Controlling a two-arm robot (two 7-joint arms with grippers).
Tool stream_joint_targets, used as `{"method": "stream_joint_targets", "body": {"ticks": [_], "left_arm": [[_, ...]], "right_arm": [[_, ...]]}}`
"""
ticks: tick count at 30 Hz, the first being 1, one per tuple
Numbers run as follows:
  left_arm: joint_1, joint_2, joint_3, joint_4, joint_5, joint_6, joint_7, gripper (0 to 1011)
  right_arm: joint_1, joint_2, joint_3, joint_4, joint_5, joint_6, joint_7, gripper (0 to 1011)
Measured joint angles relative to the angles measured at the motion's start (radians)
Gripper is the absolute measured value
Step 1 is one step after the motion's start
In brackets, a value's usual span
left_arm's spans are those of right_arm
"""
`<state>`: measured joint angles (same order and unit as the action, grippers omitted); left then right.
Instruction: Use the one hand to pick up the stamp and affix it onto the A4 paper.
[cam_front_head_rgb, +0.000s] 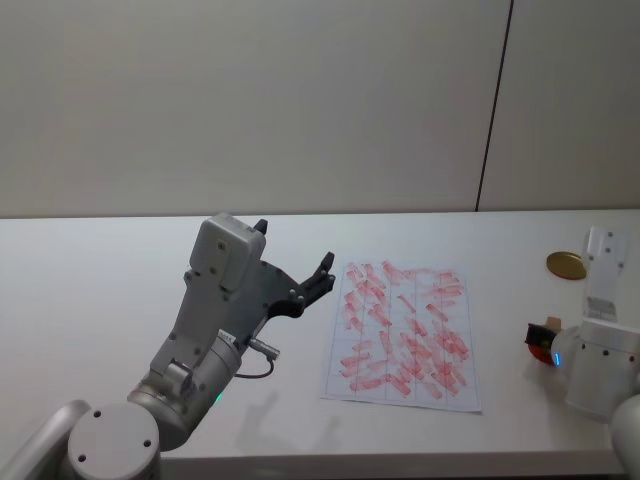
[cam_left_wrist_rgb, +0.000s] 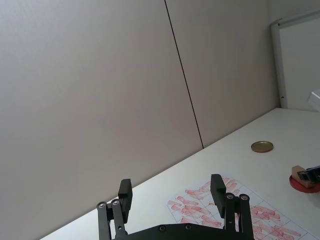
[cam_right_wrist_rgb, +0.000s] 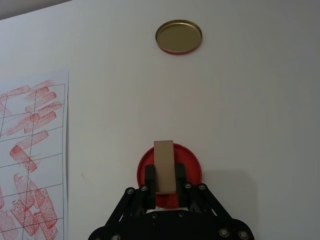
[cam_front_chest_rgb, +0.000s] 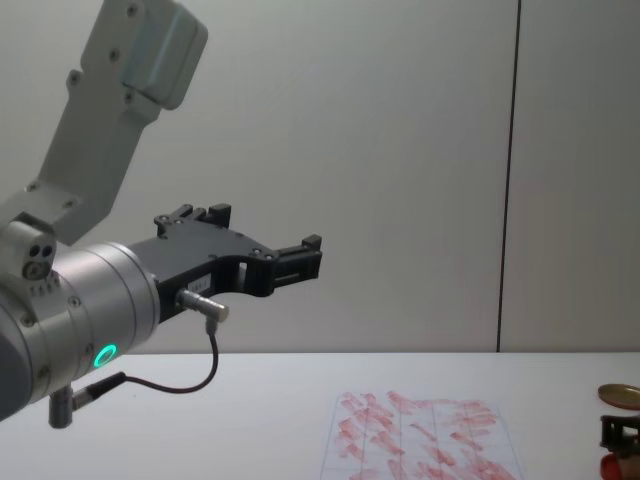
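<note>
The right end effector (cam_right_wrist_rgb: 164, 176), a black two-fingered gripper on a silver-white arm lit blue, is low over the white worktop (cam_front_head_rgb: 100, 290) at the robot's right. Its fingers (cam_right_wrist_rgb: 149, 176) are drawn in narrow and press against both sides of the small pale beige wooden stamp (cam_right_wrist_rgb: 164, 165). The stamp stands upright on a round red ink pad (cam_right_wrist_rgb: 192, 164), well apart from the white A4 paper (cam_front_head_rgb: 405, 335). The sheet lies flat near the middle of the worktop, ruled with a faint grid and covered in smudgy red-pink stamp marks. A flat brass-coloured round disc (cam_right_wrist_rgb: 179, 36) lies farther back on the worktop, beyond the pad. The left end effector (cam_front_head_rgb: 295, 245), black on a large silver arm lit green, hangs raised above the worktop left of the paper, its fingers spread wide and holding nothing.
</note>
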<state>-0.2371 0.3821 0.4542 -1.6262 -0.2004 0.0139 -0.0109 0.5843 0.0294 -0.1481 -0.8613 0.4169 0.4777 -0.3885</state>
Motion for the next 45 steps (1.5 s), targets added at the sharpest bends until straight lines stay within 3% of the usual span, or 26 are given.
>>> {"method": "stream_joint_targets", "body": {"ticks": [13,26,35,45], "left_arm": [[0.000,0.000,0.000,0.000,0.000,0.000,0.000,993],[0.000,0.000,0.000,0.000,0.000,0.000,0.000,993],[0.000,0.000,0.000,0.000,0.000,0.000,0.000,993],[0.000,0.000,0.000,0.000,0.000,0.000,0.000,993]], "right_arm": [[-0.013,-0.002,0.005,-0.030,-0.005,-0.007,0.009,213],[-0.068,0.006,0.003,-0.219,-0.030,-0.018,0.022,213],[-0.114,0.008,-0.010,-0.373,-0.045,0.018,0.055,214],[-0.140,-0.001,-0.029,-0.428,-0.051,0.087,0.086,214]]}}
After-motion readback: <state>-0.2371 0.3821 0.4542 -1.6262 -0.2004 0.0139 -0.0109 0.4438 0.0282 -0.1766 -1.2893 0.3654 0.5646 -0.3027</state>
